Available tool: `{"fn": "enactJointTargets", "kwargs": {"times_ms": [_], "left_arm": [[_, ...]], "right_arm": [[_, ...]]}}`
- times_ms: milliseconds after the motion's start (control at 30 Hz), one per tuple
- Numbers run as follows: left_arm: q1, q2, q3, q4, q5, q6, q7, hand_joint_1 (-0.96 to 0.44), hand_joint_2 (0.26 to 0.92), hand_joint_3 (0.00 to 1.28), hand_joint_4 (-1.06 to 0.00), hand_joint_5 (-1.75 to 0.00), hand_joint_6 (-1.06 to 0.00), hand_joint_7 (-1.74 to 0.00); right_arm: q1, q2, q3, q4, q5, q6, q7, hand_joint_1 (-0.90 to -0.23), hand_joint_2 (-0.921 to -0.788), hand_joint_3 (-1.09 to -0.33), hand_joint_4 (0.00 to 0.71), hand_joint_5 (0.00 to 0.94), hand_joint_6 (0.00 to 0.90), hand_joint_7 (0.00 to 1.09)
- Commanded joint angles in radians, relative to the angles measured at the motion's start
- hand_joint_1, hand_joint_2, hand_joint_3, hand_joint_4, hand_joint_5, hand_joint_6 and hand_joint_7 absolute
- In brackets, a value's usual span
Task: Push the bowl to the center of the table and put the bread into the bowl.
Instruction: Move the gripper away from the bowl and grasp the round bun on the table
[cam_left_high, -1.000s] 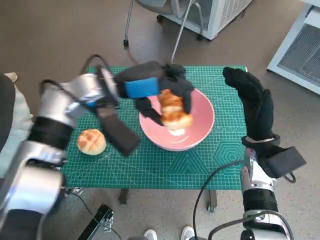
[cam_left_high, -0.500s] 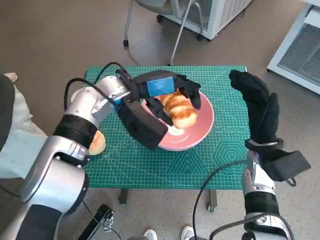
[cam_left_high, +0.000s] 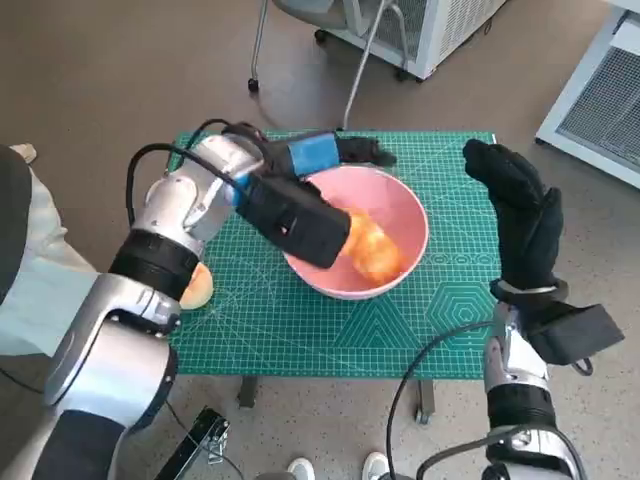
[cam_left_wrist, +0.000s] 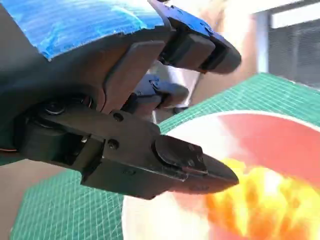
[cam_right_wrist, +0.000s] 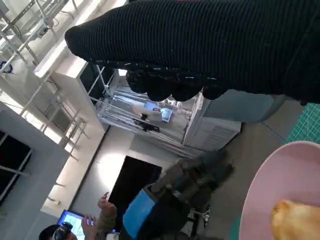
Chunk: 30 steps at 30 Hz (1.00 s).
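**Bread lies in the pink bowl, left hand empty above its far rim**

At the left edge of the green mat (cam_left_high: 300, 330) a second bun (cam_left_high: 197, 287) sits on the table, half hidden by the left forearm. The left hand (cam_left_high: 335, 152), blue tape on its back, reaches over the far rim of the pink bowl (cam_left_high: 405, 205) with fingers spread and nothing in them. The bread (cam_left_high: 372, 248) rests inside the bowl, near the mat's middle. The right hand (cam_left_high: 520, 215) hangs upright beside the bowl, fingers loosely extended, holding nothing.
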Motion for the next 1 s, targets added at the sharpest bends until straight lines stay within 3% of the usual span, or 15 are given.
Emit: {"fn": "enactJointTargets", "kwargs": {"times_ms": [33,267,467,667,1000], "left_arm": [[0.029,0.045,0.014,-0.051,-0.024,0.000,-0.016,-0.14,0.842,0.00,-0.11,-0.02,-0.24,-0.13],[0.049,0.122,0.045,-0.093,-0.053,-0.069,0.002,-0.12,0.845,0.00,-0.25,-0.07,-0.37,-0.18],[0.103,0.241,0.104,-0.205,-0.098,-0.114,-0.021,-0.10,0.847,0.00,-0.33,-0.06,-0.43,-0.22],[0.225,0.399,0.209,-0.418,-0.193,-0.081,-0.140,-0.05,0.848,0.00,-0.38,-0.01,-0.49,-0.14],[0.451,0.607,0.356,-0.739,-0.284,0.137,-0.365,0.02,0.852,0.00,-0.32,0.00,-0.47,-0.07]], "right_arm": [[0.007,0.011,0.006,0.007,0.000,0.017,-0.001,-0.591,-0.921,-0.750,0.421,0.016,0.101,0.69],[0.006,0.015,0.023,0.001,-0.012,0.014,0.003,-0.579,-0.921,-0.758,0.407,0.008,0.071,0.68],[0.005,0.018,0.034,-0.003,-0.017,0.012,-0.001,-0.575,-0.921,-0.776,0.394,0.001,0.031,0.72],[0.004,0.011,0.036,-0.004,-0.015,0.008,0.007,-0.572,-0.921,-0.796,0.389,0.000,0.018,0.73],[-0.003,0.007,0.035,-0.005,-0.001,0.016,0.020,-0.573,-0.921,-0.807,0.385,0.000,0.008,0.75]]}}
